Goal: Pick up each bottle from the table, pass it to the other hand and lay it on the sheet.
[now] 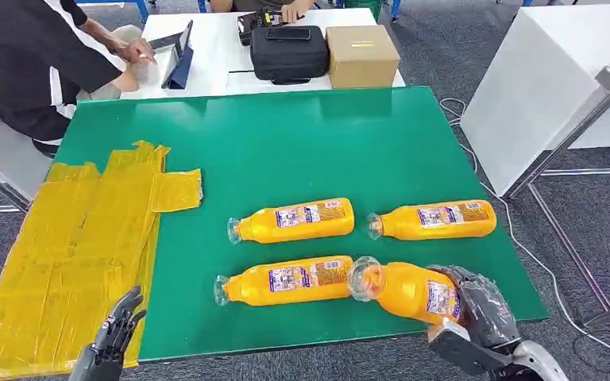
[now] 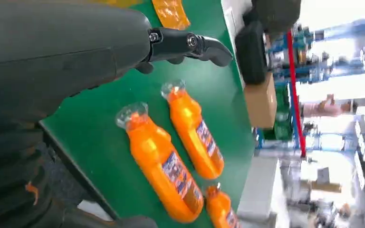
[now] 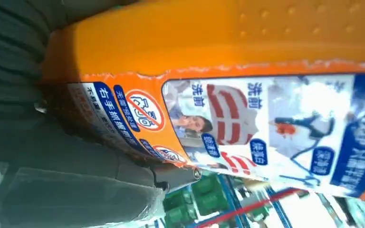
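The right hand (image 1: pixel 476 305) grips one orange bottle (image 1: pixel 403 290) at 5 o'clock on the green desk (image 1: pixel 302 143), cap end raised. The left hand (image 1: pixel 115 329) hangs spread at 7 o'clock over the yellow sheet (image 1: pixel 71 246). Two more bottles (image 1: pixel 294 220) lie at the centre and a third at the right. Beyond, at 12 o'clock, a white table (image 1: pixel 214 48) carries a black bag (image 1: pixel 288 52) and a cardboard box (image 1: pixel 361 54); a person (image 1: pixel 24 63) sits at 10 o'clock. The floor (image 1: pixel 445 48) is grey.
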Robot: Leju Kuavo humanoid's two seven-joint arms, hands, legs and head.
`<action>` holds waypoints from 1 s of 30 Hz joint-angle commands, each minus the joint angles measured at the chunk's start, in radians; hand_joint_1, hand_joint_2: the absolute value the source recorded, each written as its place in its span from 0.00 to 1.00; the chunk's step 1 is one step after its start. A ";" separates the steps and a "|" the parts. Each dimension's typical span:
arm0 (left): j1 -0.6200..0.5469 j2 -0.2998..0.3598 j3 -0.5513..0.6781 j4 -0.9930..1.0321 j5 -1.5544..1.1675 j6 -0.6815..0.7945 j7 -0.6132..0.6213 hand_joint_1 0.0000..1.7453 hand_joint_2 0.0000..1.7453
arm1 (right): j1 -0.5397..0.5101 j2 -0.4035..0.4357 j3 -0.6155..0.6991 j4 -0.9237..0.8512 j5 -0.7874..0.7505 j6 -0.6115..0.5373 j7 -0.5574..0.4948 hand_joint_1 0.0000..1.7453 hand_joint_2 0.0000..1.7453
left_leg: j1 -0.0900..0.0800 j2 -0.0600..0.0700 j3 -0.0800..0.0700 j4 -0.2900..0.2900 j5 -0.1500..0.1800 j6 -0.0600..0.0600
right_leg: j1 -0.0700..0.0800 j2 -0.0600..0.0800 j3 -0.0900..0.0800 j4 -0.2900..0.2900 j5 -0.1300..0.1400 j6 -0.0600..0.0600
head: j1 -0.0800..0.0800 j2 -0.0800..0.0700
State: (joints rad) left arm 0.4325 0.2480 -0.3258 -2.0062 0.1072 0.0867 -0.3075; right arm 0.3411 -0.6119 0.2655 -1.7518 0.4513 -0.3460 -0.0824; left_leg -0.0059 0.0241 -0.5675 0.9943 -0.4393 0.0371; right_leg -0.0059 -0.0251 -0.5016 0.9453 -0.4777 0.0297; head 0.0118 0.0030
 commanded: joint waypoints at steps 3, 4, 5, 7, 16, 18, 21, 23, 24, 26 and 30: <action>-0.299 0.337 -0.340 0.081 0.126 0.177 -0.031 0.00 1.00 | -0.371 0.217 0.390 0.153 -0.526 0.081 -0.349 1.00 1.00 | 0.001 0.001 0.004 -0.003 0.000 -0.004 | 0.001 0.005 0.002 -0.002 0.001 -0.002 | 0.000 0.000; -0.299 0.337 -0.340 0.081 0.126 0.177 -0.031 0.00 1.00 | -0.371 0.217 0.390 0.153 -0.526 0.081 -0.349 1.00 1.00 | 0.002 0.002 0.004 -0.003 0.000 -0.005 | 0.002 0.007 0.003 -0.003 0.002 -0.003 | 0.000 0.000; -0.299 0.337 -0.340 0.081 0.126 0.177 -0.031 0.00 1.00 | -0.371 0.217 0.390 0.153 -0.526 0.081 -0.349 1.00 1.00 | 0.003 0.001 0.005 -0.004 0.002 -0.005 | 0.002 0.005 0.010 -0.003 0.002 -0.003 | 0.000 0.000; -0.299 0.248 -0.301 0.040 0.033 0.076 0.009 0.00 1.00 | -0.451 0.251 0.457 0.208 -0.585 0.091 -0.371 1.00 1.00 | 0.002 0.001 0.003 -0.002 0.002 -0.004 | 0.001 0.006 0.010 0.000 0.001 -0.001 | 0.000 0.000; -0.306 0.206 -0.283 0.036 0.006 0.050 0.047 0.00 1.00 | -0.475 0.260 0.487 0.233 -0.594 0.079 -0.377 1.00 1.00 | 0.001 0.000 0.000 -0.001 0.003 -0.003 | 0.000 0.003 0.007 0.001 0.001 -0.001 | 0.000 0.000; -0.342 0.183 -0.293 0.046 0.004 -0.004 0.040 0.00 1.00 | -0.471 0.261 0.490 0.225 -0.604 0.074 -0.379 1.00 1.00 | 0.001 0.000 0.001 -0.001 0.003 -0.003 | 0.000 0.003 0.007 0.001 0.001 -0.001 | 0.000 0.000; -0.436 0.105 -0.319 0.065 -0.003 -0.079 0.100 0.00 1.00 | -0.454 0.279 0.497 0.203 -0.596 0.075 -0.378 1.00 1.00 | 0.001 -0.005 0.000 -0.001 0.004 -0.003 | 0.000 -0.001 0.008 0.001 0.000 -0.001 | 0.000 0.000; -0.470 0.071 -0.328 0.075 0.001 -0.107 0.133 0.00 1.00 | -0.459 0.296 0.506 0.203 -0.584 0.074 -0.358 1.00 1.00 | 0.001 -0.006 -0.001 0.000 0.004 -0.003 | 0.000 -0.002 0.007 0.001 0.000 -0.001 | 0.000 0.000; -0.486 0.049 -0.331 0.084 0.010 -0.128 0.150 0.00 1.00 | -0.459 0.302 0.509 0.203 -0.575 0.073 -0.347 1.00 1.00 | 0.001 -0.007 0.000 -0.001 0.004 -0.003 | 0.000 -0.003 0.008 0.001 0.000 -0.001 | 0.001 0.000; -0.501 0.023 -0.333 0.094 0.024 -0.154 0.161 0.00 1.00 | -0.456 0.310 0.510 0.203 -0.559 0.074 -0.336 1.00 1.00 | 0.001 -0.005 0.000 0.000 0.004 -0.003 | 0.000 0.000 0.008 0.001 0.001 -0.001 | 0.001 0.000; -0.544 -0.029 -0.342 0.112 0.036 -0.198 0.187 0.00 1.00 | -0.454 0.333 0.514 0.213 -0.519 0.097 -0.311 1.00 1.00 | 0.001 -0.007 0.000 -0.001 0.004 -0.004 | 0.000 -0.002 0.008 0.001 0.001 -0.001 | 0.000 0.000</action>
State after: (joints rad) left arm 0.0078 0.3673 -0.6359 -1.9810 0.1206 -0.0508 -0.1628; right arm -0.0851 -0.3353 0.7370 -1.5888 -0.1121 -0.2686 -0.4299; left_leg -0.0058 0.0230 -0.5694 0.9950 -0.4359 0.0364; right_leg -0.0061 -0.0264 -0.4966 0.9479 -0.4769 0.0298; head 0.0122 0.0030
